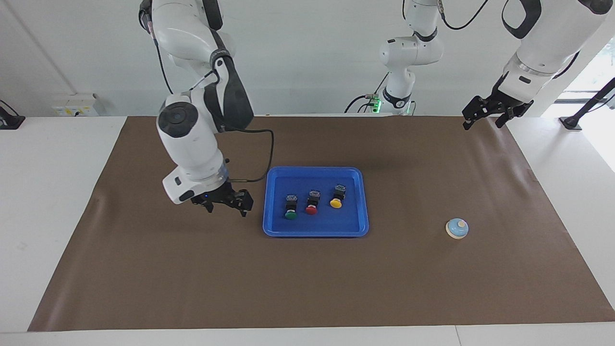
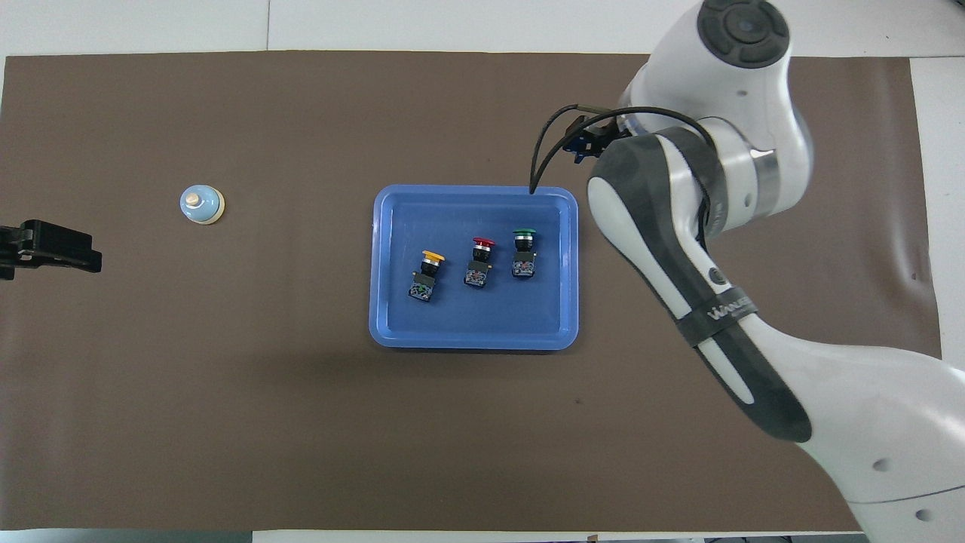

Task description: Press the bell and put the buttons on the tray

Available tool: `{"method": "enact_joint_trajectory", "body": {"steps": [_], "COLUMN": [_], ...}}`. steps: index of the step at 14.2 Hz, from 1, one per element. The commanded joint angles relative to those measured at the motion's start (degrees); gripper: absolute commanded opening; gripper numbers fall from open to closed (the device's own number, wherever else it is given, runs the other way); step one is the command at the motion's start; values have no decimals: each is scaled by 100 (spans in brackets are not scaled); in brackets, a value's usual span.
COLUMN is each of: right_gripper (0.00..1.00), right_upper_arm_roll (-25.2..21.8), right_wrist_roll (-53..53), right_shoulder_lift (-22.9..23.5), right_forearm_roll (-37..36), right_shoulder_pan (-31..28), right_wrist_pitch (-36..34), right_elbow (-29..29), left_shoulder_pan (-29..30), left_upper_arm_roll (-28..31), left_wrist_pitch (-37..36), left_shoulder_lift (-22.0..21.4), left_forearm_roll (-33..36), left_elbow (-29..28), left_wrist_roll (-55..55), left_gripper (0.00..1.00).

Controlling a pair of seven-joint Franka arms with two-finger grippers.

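The blue tray (image 1: 317,227) lies mid-table on the brown mat. Three buttons lie in it in a row: green (image 1: 290,212), red (image 1: 312,207) and yellow (image 1: 336,201). The light blue bell (image 1: 457,228) stands on the mat toward the left arm's end, apart from the tray. My right gripper (image 1: 227,207) is open and empty, raised over the mat beside the tray at the right arm's end. My left gripper (image 1: 485,117) is open and empty, waiting raised over the mat at the left arm's end. The overhead view shows the tray (image 2: 467,326), the bell (image 2: 202,204) and the left gripper (image 2: 49,249).
The brown mat (image 1: 307,288) covers most of the white table. The right arm's forearm (image 2: 678,249) stretches over the mat beside the tray and hides most of the right gripper from above. A cable loops from the right wrist over the tray's corner.
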Motion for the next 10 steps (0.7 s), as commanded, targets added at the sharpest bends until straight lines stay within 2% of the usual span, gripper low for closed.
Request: {"method": "enact_joint_trajectory", "body": {"steps": [1,7,10], "right_gripper": [100,100,100], "right_upper_arm_roll": [85,68,68], "right_wrist_roll": [-873,-2087,-2150], "right_shoulder_lift": [-328,-723,-1275], "right_forearm_roll": [22,-5,-233], "right_shoulder_pan": [-451,-1251,-1375], "right_wrist_pitch": [-365,-1122,-1316], "right_elbow": [-83,-144,-529], "left_shoulder_pan": [-6,-6,-6], "left_upper_arm_roll": [22,22,22], "left_wrist_pitch": [-73,-73,-73], "left_shoulder_lift": [-16,-16,-16], "left_forearm_roll": [-4,-4,-4], "left_elbow": [51,51,51], "left_wrist_roll": [-33,-33,-33], "left_gripper": [100,100,100]}}
